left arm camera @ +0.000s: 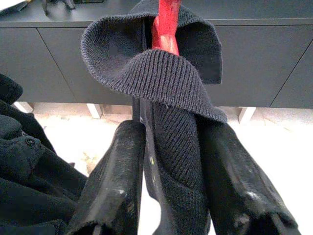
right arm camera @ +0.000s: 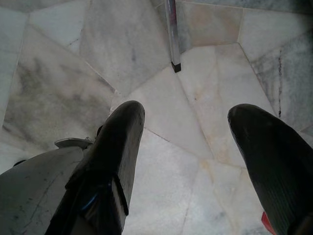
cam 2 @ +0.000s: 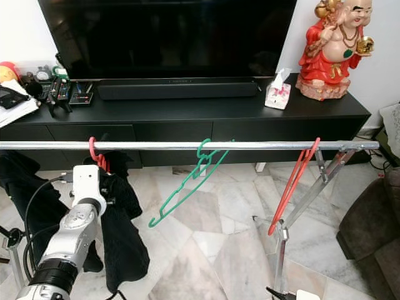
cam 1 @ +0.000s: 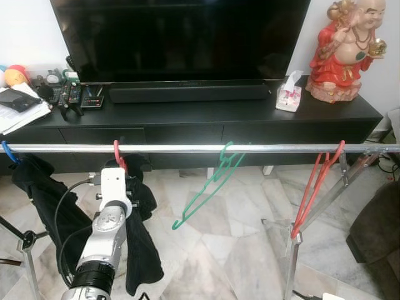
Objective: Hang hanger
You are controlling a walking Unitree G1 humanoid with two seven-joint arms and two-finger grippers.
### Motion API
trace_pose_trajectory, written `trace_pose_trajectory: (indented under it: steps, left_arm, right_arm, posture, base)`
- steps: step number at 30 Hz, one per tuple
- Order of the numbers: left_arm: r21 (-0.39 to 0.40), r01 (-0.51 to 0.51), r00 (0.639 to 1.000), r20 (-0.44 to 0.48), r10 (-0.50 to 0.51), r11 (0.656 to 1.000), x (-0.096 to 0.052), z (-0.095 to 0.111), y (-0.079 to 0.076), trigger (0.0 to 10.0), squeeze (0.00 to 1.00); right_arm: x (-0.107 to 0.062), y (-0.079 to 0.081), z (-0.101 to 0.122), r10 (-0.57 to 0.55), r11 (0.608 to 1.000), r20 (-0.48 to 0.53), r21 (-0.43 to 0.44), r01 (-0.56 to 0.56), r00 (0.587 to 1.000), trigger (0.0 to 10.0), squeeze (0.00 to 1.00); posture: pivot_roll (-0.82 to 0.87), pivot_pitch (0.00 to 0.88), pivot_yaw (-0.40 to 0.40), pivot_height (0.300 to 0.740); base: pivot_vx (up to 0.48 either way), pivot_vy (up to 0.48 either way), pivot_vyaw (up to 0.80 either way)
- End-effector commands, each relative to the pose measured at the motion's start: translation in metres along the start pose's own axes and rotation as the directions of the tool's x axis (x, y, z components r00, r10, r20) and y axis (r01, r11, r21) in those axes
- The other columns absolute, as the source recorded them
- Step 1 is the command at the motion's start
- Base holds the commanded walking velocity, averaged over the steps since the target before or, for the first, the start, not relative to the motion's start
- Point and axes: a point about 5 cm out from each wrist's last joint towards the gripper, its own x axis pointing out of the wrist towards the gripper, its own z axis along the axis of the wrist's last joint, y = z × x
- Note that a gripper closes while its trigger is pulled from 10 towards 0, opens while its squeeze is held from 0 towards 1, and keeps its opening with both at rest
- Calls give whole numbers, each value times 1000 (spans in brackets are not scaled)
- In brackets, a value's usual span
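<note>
A red hanger point(cam 1: 117, 154) carrying a black knit garment point(cam 1: 141, 250) has its hook over the silver rail point(cam 1: 187, 149). My left arm point(cam 1: 103, 231) reaches up to it from below. In the left wrist view, my left gripper point(left arm camera: 172, 129) is shut on the black garment point(left arm camera: 166, 83) just under the red hanger's neck point(left arm camera: 164, 29). On the same rail a bare green hanger point(cam 1: 209, 187) hangs tilted at the middle, and a bare red hanger point(cam 1: 315, 184) hangs at the right end. My right gripper point(right arm camera: 186, 117) is open above the marble floor, holding nothing.
More black clothes point(cam 1: 37, 187) hang from a blue hook point(cam 1: 7, 150) at the rail's left end. Behind the rail stands a black TV console point(cam 1: 206, 119) with a TV, a tissue box point(cam 1: 289, 94) and a red statue point(cam 1: 340, 50). Rack legs point(cam 1: 290, 256) and a dark sofa point(cam 1: 378, 231) stand at the right.
</note>
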Motion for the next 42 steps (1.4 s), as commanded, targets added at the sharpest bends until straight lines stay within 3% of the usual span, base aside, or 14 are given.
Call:
trace_pose_trajectory:
  steps: [1,20,23,25,26,29,32,33,34,35,36,42]
  left_arm:
    - [9,-5,1000,-1,5,1000,1,0,-1,0,0]
    - [9,-5,1000,0,5,1000,1,0,-2,0,0]
    - [4,7,1000,-2,-7,1000,-5,-7,-1,0,0]
    - [-18,8,1000,27,-8,1000,-7,-5,0,0,0]
    - [-55,31,989,146,-22,998,-11,9,0,0,0]
    - [-38,53,961,275,-40,998,-20,23,0,0,0]
    - [-28,57,952,304,-46,998,-24,26,0,0,0]
    - [-25,58,947,317,-48,998,-30,24,3,3255,0]
    - [-25,58,947,317,-48,998,-30,24,3,3255,0]
    - [-7,57,946,320,-52,998,-34,22,4,8235,0]
    - [21,58,944,324,-61,998,-42,17,8,10000,0]
    - [70,55,953,295,-73,996,-60,3,16,10000,0]
  right_arm:
    - [0,-3,-1,-9,1000,-6,16,9,1000,10000,0]
    - [0,-3,-1,-9,1000,-6,16,9,1000,10000,0]
    - [0,-3,-2,-7,1000,-9,13,8,1000,10000,0]
    - [0,-3,-2,-8,1000,-9,13,8,1000,10000,0]
    - [0,-3,-2,-9,1000,-9,12,9,1000,10000,0]
    - [0,-4,-2,-9,1000,-8,11,9,1000,10000,0]
    - [0,-4,-2,-8,1000,-8,11,8,1000,10000,0]
    - [0,-4,-2,-8,1000,-8,12,8,1000,10000,0]
    - [0,-4,-2,-8,1000,-8,12,8,1000,10000,0]
    - [0,-4,-2,-8,1000,-8,12,8,1000,10000,0]
    - [-1,-4,-2,-9,1000,-9,13,9,1000,10000,0]
    - [-1,-4,-2,-8,1000,-9,11,8,1000,10000,0]
  posture:
    - [-44,0,-53,740]
    - [-44,0,-53,740]
    - [-44,0,-55,740]
    - [-44,0,-55,740]
    - [-45,0,-56,740]
    - [-41,0,-55,740]
    - [-42,0,-55,740]
    - [-44,0,-53,740]
    - [-44,0,-53,740]
    - [-44,0,-52,740]
    - [-43,0,-51,740]
    - [-39,0,-52,740]
  base:
    - [0,0,0]
    - [0,0,0]
    - [0,0,0]
    - [0,0,0]
    - [0,0,0]
    - [0,0,0]
    - [0,0,0]
    - [0,0,0]
    - [0,0,0]
    - [0,0,0]
    - [0,0,0]
    - [0,0,0]
